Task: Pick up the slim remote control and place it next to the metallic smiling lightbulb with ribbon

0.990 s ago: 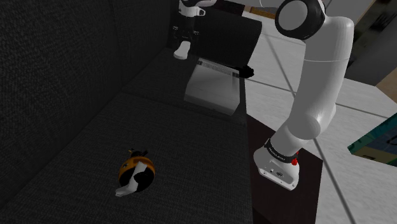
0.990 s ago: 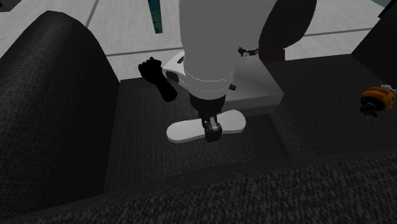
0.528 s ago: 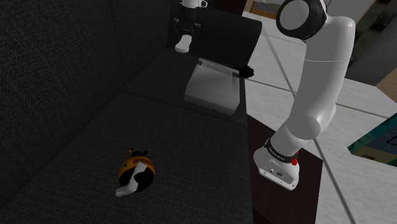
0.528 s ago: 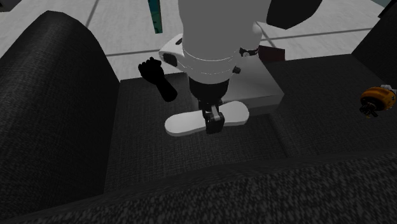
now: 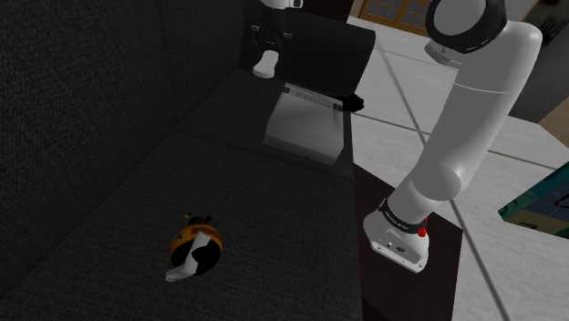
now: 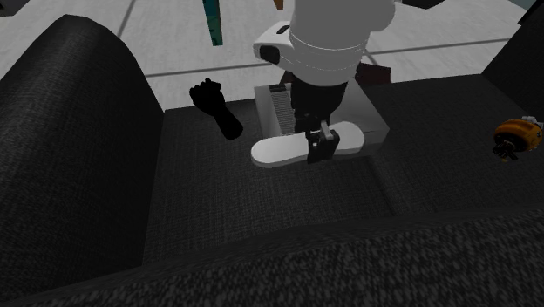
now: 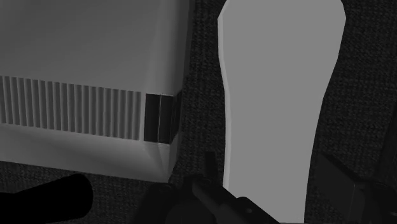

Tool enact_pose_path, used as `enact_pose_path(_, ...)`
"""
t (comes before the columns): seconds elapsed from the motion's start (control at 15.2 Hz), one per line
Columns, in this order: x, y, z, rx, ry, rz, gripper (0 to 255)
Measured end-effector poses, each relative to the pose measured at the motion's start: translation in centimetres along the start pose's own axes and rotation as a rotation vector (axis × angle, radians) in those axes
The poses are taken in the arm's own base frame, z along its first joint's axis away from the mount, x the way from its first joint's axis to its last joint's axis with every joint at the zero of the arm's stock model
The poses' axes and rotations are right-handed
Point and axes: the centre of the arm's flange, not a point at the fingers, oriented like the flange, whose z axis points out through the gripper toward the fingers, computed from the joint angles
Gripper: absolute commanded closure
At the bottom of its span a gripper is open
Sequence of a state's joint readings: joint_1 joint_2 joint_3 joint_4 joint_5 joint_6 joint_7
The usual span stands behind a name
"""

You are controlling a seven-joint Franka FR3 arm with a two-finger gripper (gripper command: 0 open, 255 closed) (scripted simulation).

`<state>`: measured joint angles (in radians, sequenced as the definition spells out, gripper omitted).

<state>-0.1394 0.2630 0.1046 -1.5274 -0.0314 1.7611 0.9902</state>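
- Pinching the slim remote control across its middle, the black gripper has a finger pressed to each long side. The wrist view shows the pale grey body clasped between them.
- The remote is just beside the grey ribbed box, on the box's far side from the stand, with its long side parallel to the box's nearest edge. Whether it touches the fabric beneath, I cannot tell.
- The box rests on a dark woven sofa and has a strip of fine ribs near one edge.
- The smiling lightbulb — orange and black, with a white ribbon — lies well apart from the box, on the next seat cushion across the seam.
- A black fist-shaped figure stands near one corner of the box, clear of the remote.
- The white arm rises from the stand and reaches over the box to the remote's side.
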Motion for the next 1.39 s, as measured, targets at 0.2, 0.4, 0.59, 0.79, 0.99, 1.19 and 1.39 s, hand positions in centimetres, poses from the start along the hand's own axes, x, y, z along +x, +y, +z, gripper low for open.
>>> enact_pose_path(0.2,-3.4,1.3,-0.2,0.0,0.0,-0.001,255)
enact_pose_path(0.4,-7.2,2.8,0.0,0.0,0.0,0.0,255)
enact_pose_path(0.59,-10.7,4.5,0.0,0.0,0.0,0.0,255)
enact_pose_path(0.79,-14.4,5.8,0.2,0.0,0.0,-0.001,255)
enact_pose_path(0.99,-18.2,7.1,0.0,0.0,0.0,-0.001,255)
enact_pose_path(1.19,-21.8,8.7,0.3,0.0,0.0,-0.001,255)
enact_pose_path(1.39,-25.6,10.1,0.3,0.0,0.0,-0.001,255)
